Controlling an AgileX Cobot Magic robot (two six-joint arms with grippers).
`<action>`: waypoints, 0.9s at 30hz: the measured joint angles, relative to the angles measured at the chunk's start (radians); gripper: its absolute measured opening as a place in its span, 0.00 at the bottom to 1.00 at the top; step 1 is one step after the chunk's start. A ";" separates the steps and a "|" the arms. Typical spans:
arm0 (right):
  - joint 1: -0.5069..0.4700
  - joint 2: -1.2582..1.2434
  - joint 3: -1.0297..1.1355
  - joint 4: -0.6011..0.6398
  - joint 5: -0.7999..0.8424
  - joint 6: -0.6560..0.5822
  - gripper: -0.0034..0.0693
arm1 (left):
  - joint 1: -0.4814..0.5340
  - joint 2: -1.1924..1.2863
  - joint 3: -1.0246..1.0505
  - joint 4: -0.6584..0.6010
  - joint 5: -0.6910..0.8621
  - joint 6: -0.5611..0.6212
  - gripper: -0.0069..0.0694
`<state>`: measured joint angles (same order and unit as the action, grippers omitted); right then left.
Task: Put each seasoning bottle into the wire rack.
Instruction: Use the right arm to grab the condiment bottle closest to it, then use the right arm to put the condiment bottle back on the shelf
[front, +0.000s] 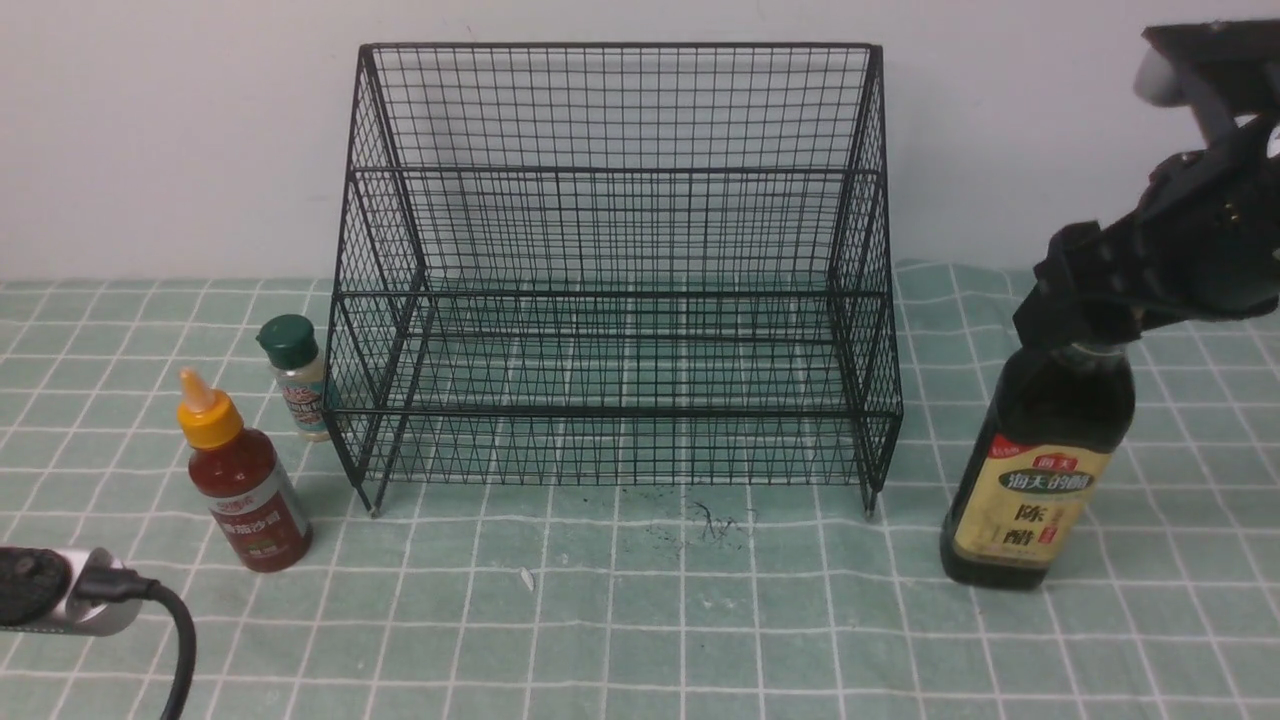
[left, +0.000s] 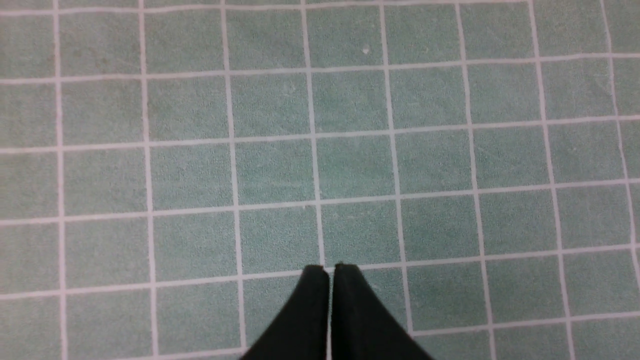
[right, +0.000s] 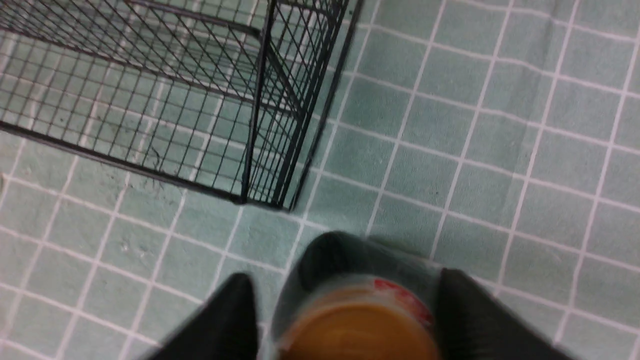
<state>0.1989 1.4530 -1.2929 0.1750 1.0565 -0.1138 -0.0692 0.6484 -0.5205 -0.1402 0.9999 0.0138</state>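
Observation:
The tall dark vinegar bottle (front: 1040, 480) with a yellow label stands on the cloth, to the right of the black wire rack (front: 610, 290). My right gripper (front: 1075, 325) is over its top, hiding the cap in the front view. In the right wrist view the gripper (right: 345, 277) is open. Its fingers straddle the tan cap of the bottle (right: 360, 325), with a gap on one side. The small red sauce bottle (front: 245, 490) and the green-capped shaker (front: 298, 380) stand left of the rack, which holds nothing. My left gripper (left: 325, 267) is shut and empty above bare cloth.
A green checked cloth (front: 640, 620) covers the table, with a white wall behind the rack. Part of my left arm (front: 60, 590) with a black cable lies at the front left. The rack's corner leg (right: 287, 205) stands close to the vinegar bottle.

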 joint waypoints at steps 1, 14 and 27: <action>0.000 0.000 0.000 0.000 0.000 0.000 0.47 | 0.000 0.000 0.000 0.000 0.000 0.000 0.08; 0.001 -0.124 -0.226 0.069 0.254 -0.029 0.50 | 0.000 0.000 0.000 0.002 -0.069 0.002 0.08; 0.206 0.094 -0.601 0.110 0.267 -0.036 0.50 | 0.000 0.000 0.000 0.001 -0.089 0.002 0.08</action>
<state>0.4047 1.5472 -1.8942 0.2847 1.3235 -0.1502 -0.0692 0.6484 -0.5205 -0.1395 0.9114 0.0159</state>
